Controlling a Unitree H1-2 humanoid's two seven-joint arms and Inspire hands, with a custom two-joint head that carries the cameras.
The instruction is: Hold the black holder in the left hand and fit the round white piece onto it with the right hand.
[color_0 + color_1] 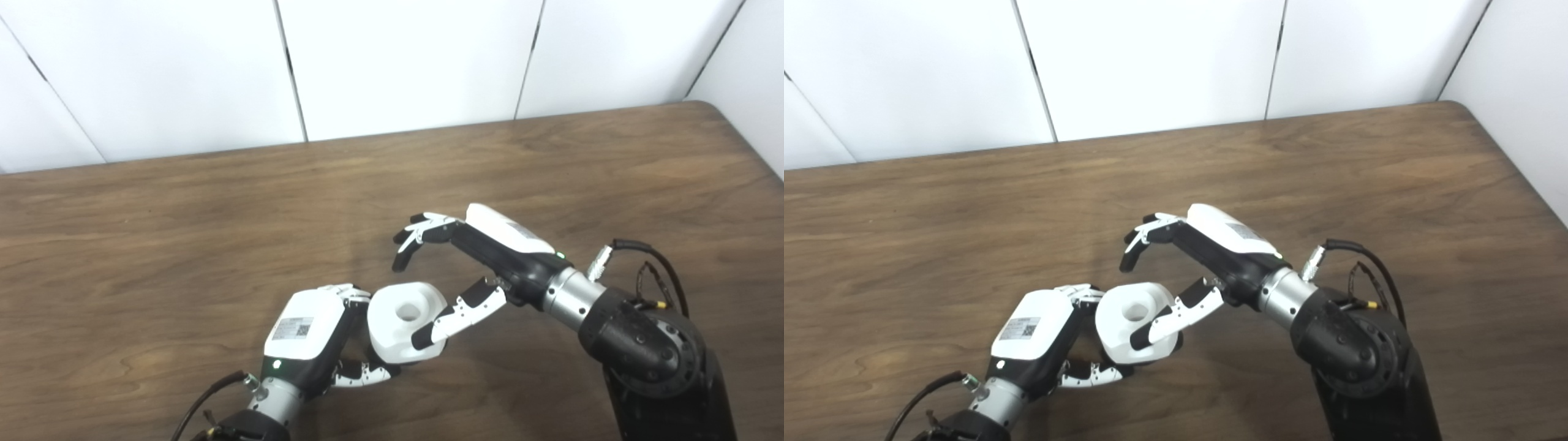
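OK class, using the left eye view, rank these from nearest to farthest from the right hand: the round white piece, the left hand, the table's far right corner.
1. Round white piece: under the right hand, by its thumb.
2. Left hand: beyond the piece, lower left.
3. Table's far right corner: upper right.

Bare brown wooden tabletop (551, 165) lies open on all sides of the two hands, back to the white panelled wall (398, 61). Near the front edge, the left hand (306, 334) and the round white piece with a central hole (401, 327) block passage; the right hand (484, 257) arches just beside them, its thumb against the piece.
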